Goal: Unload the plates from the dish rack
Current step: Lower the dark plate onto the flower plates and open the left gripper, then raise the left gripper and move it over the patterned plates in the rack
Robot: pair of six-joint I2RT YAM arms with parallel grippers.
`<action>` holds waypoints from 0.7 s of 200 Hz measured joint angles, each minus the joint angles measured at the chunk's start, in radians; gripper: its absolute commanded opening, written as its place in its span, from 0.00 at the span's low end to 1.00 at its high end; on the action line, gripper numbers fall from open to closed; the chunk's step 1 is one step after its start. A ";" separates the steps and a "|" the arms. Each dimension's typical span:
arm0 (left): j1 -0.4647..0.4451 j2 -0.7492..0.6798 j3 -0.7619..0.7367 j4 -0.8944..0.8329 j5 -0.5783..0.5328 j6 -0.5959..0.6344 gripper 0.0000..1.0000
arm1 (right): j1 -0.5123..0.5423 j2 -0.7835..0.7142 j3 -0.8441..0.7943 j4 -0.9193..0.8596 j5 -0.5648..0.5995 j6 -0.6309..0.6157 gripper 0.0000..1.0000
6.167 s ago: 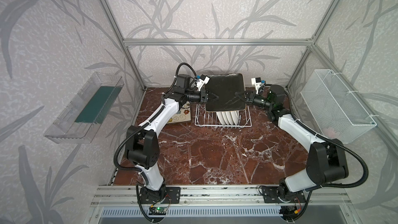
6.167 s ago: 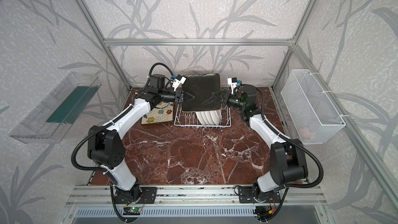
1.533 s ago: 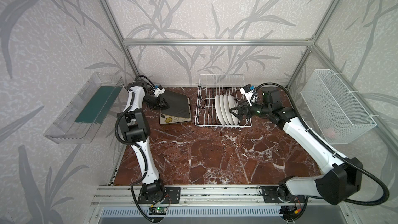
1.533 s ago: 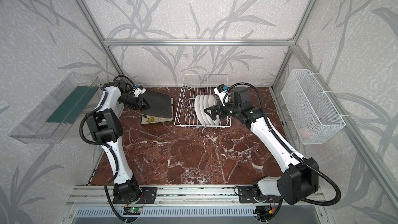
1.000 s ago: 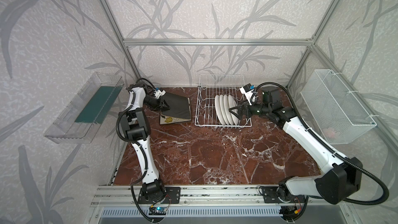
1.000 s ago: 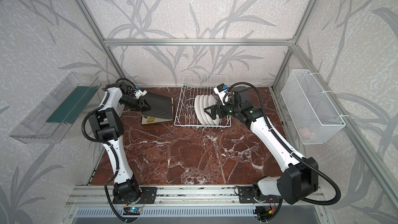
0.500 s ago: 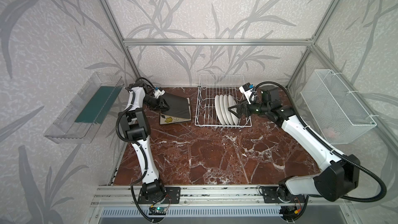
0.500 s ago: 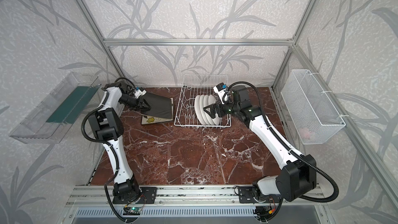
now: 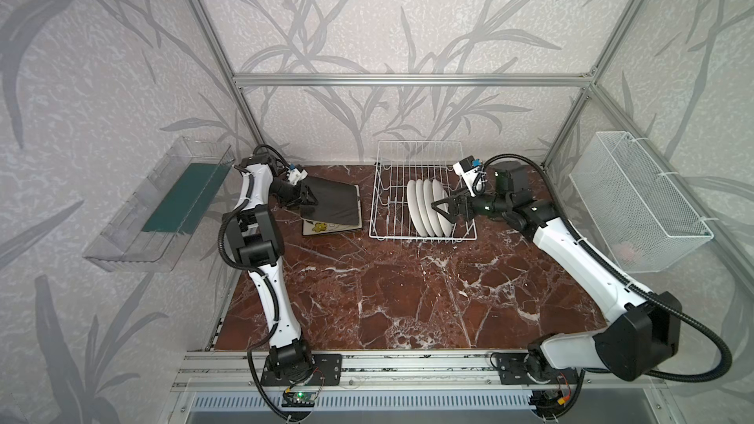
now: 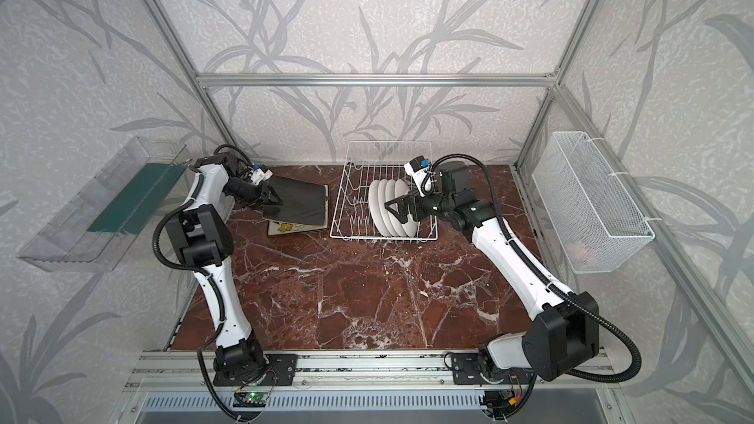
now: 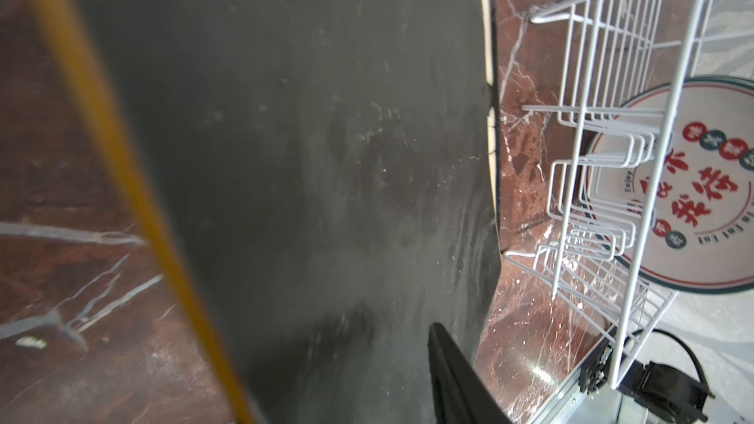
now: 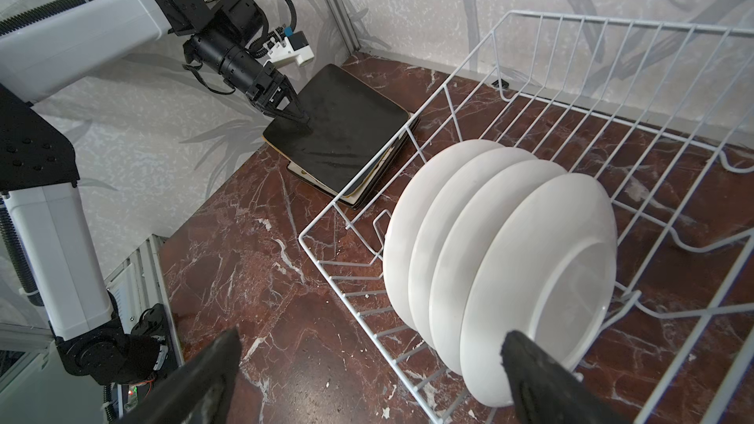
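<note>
Standing in the dish rack, four round white plates.

Soft even light, blurred wrist foregrounds

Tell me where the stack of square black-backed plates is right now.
In both top views the square plates lie stacked on the marble table, left of centre, right beside the left wall of the dish rack.

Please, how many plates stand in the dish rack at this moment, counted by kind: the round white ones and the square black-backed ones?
Round white plates in the dish rack: 4
Square black-backed plates in it: 0 (they lie stacked beside it)
Total in the rack: 4
</note>
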 measured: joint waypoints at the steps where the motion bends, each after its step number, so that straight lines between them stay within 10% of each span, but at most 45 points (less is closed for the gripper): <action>1: 0.000 0.000 0.000 0.000 -0.001 -0.001 0.48 | 0.000 0.000 0.000 0.000 0.000 0.001 0.99; 140: 0.005 0.000 -0.029 0.043 -0.084 -0.045 0.55 | 0.000 0.008 0.000 0.007 -0.008 0.011 0.99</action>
